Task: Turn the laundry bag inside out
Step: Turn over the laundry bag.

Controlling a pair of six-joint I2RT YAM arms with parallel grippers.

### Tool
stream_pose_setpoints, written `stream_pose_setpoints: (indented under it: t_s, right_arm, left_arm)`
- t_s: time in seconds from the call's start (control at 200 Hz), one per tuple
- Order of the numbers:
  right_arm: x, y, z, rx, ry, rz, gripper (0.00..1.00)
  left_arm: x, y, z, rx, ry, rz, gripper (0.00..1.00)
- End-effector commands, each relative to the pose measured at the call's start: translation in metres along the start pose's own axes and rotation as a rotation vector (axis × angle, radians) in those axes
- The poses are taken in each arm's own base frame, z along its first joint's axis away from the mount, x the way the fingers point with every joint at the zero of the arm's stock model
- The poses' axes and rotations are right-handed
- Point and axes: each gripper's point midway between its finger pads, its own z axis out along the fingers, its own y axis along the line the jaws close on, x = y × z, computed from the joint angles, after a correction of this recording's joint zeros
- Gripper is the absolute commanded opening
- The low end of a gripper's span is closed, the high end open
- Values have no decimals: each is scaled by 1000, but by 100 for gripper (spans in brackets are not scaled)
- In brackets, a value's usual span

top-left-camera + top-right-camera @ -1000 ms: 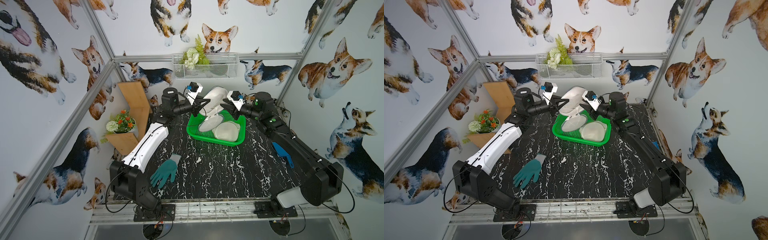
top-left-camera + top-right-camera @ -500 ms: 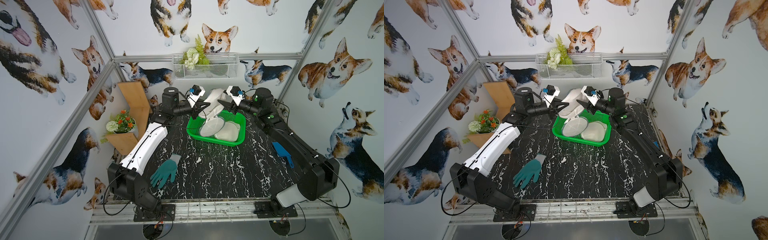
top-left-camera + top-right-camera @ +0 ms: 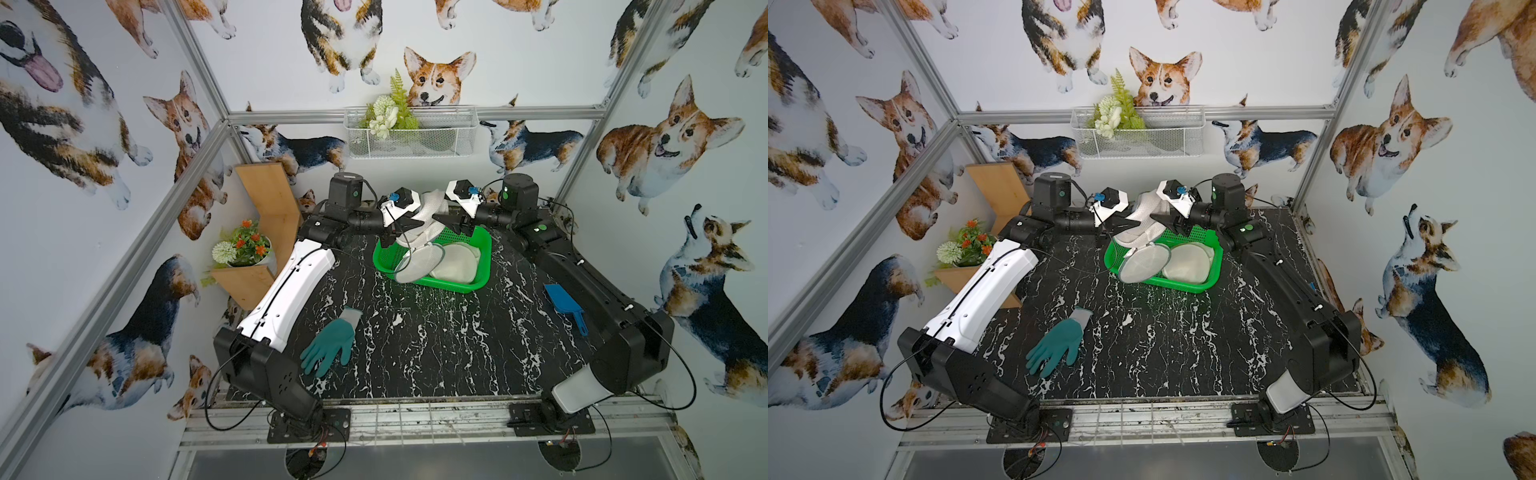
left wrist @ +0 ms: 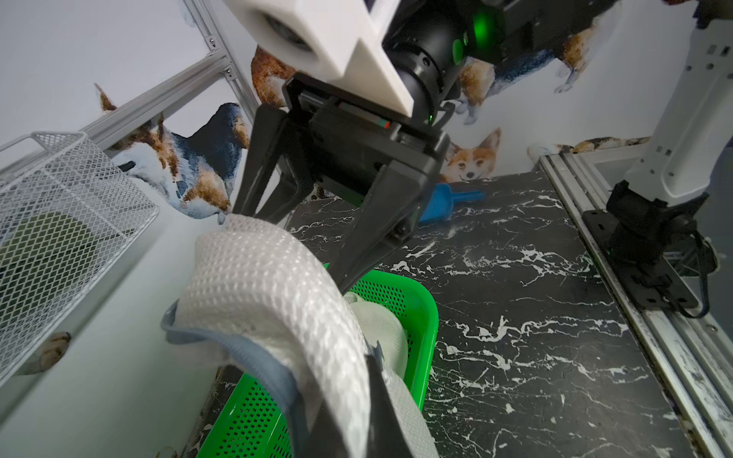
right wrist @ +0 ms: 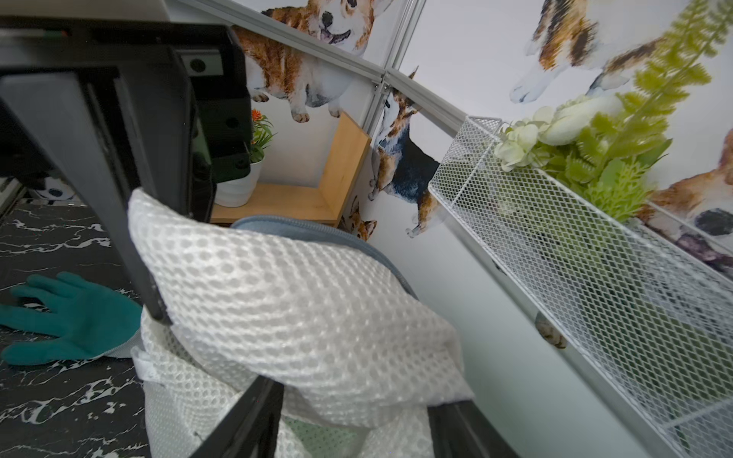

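Over the marble table [image 3: 415, 353] the laundry bag [image 4: 269, 285] is pinched by the left gripper [image 3: 403, 232]; the spread right gripper [image 4: 291, 244] should be closed deeper inside.

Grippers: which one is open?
The right gripper: its jaws stand apart on either side of the laundry bag, while the left gripper is clamped shut on that bag.

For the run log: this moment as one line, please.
laundry bag: raised over green basket | left gripper: shut on laundry bag | right gripper: open, jaws astride bag's top
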Motion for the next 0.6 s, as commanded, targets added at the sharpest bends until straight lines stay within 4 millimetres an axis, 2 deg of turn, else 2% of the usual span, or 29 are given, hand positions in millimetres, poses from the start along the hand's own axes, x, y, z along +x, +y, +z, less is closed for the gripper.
stream_pose_setpoints:
  t_s: [0.0,0.15,0.22,0.305,0.46,0.596]
  right_arm:
    - [9,22,-2,-98,23,27,62]
    - [27,36,-5,-129,76,61,62]
    - [27,42,-9,-144,71,66,61]
    - [25,49,-14,-155,61,72,54]
    - [25,59,-24,-165,63,87,46]
    - [25,65,-29,-173,65,97,40]
  left_arm:
    - [0,-17,-1,81,-10,101,0]
    - [0,-25,5,132,-18,172,0]
    - [-1,-25,7,138,-22,186,0]
    - [3,-23,9,133,-14,182,0]
    - [13,-14,13,96,26,184,0]
    - [12,-5,14,54,27,190,0]
